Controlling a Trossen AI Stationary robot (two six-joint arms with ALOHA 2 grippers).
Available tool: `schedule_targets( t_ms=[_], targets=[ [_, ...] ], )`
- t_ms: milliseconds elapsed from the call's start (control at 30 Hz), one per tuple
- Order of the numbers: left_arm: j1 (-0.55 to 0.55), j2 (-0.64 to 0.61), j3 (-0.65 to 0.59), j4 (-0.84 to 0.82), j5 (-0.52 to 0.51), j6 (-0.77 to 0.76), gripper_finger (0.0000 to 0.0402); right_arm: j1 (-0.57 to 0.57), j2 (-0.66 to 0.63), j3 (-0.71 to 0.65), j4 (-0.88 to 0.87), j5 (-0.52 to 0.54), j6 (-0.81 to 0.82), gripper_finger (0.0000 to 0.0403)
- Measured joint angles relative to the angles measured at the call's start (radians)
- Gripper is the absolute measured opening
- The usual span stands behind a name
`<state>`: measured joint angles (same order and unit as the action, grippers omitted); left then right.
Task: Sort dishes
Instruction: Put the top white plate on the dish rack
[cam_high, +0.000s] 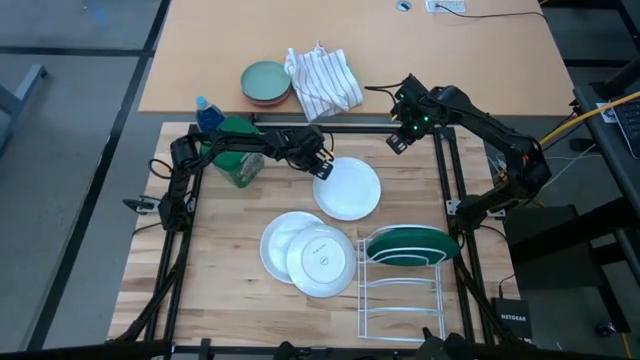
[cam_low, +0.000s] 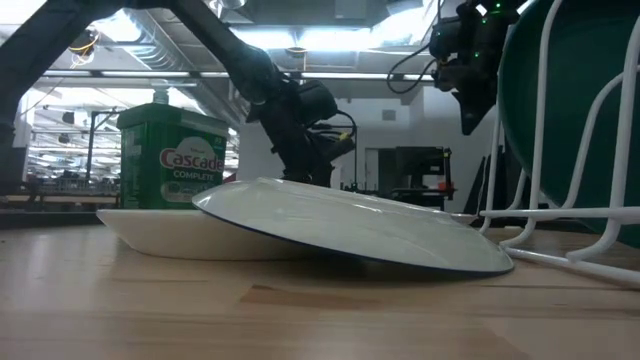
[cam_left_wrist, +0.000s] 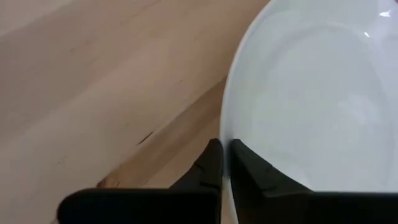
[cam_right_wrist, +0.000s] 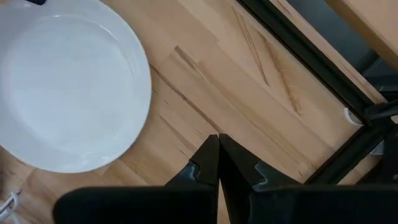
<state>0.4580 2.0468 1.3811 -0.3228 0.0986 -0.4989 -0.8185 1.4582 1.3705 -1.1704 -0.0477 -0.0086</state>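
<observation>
Left gripper (cam_high: 323, 170) pinches the far-left rim of a plain white round plate (cam_high: 348, 188) lying flat on the wooden table (cam_high: 220, 250), its fingers (cam_left_wrist: 211, 165) closed on the edge. Right gripper (cam_high: 398, 142) hovers at the table's far edge with fingers pressed together, holding nothing. Nearer the front, a stamped white plate (cam_high: 320, 262) leans on another white plate (cam_high: 280, 240), and a dark green plate (cam_high: 410, 243) stands in the white wire rack (cam_high: 400, 300).

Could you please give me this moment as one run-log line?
left gripper: shut on white plate rim | right gripper: shut, empty, hovering at table's far edge | green plate: in rack | two plates: stacked, unsorted
</observation>
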Motion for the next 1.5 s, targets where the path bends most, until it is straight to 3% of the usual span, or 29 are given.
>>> schedule_targets(
  t_ms=[133, 400, 933, 1300, 1500],
  targets=[
    [0.000, 0.000, 0.000, -0.002, -0.001, 0.016, 0.0006, 0.000, 0.000, 0.000, 0.005, -0.047, -0.011, 0.0012],
    [0.000, 0.000, 0.000, 0.000, -0.026, 0.100, 0.0002, 0.001, 0.000, 0.000, 0.089, -0.257, -0.093, 0.0012],
    [-0.001, -0.003, 0.000, 0.064, -0.062, 0.280, 0.0000, 0.001, 0.000, 0.000, 0.254, -0.260, -0.105, 0.0015],
    [-0.001, -0.006, 0.001, 0.010, -0.061, 0.265, 0.0003, 0.001, 0.000, 0.000, 0.236, -0.296, -0.105, 0.0108],
    [-0.001, -0.006, 0.001, -0.002, -0.058, 0.261, 0.0001, 0.001, 0.000, 0.000, 0.236, -0.297, -0.105, 0.0126]
  ],
)
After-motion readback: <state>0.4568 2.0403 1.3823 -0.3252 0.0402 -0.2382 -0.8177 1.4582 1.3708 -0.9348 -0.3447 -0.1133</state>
